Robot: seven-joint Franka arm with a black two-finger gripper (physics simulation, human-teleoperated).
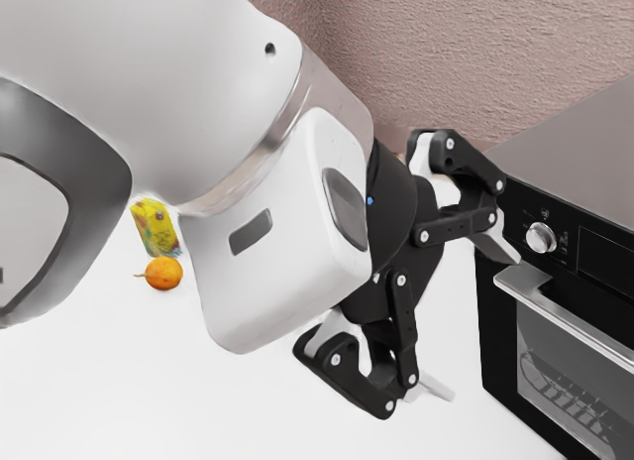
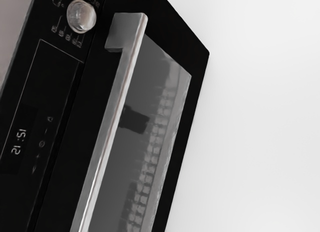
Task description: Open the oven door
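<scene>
presently, the gripper (image 1: 473, 319) is widely open in the exterior view, with its two fingers standing far apart from each other, and it has nothing between them. it is tilted, one fingertip being higher and the other lower. the oven door (image 1: 570, 373) is at the exterior view's right, in the front of the black oven (image 1: 497, 336), and it is closed. along its upper edge goes the metal handle (image 1: 577, 326), and the upper fingertip appears near the end of this handle; if they are touching, i cannot tell.

in the wrist view, the handle crosses in front of the dark glass (image 2: 132, 162), and behind the glass a rack is seen faintly. above the door, on the control panel (image 1: 599, 267), there is a round knob (image 1: 540, 238), and also a small display (image 2: 19, 142) with lit digits. at the exterior view's left, on the white table (image 1: 99, 391), an orange fruit (image 1: 164, 274) lies just beside a yellow packet (image 1: 156, 228). behind everything stands a rough pinkish wall (image 1: 475, 54).
</scene>
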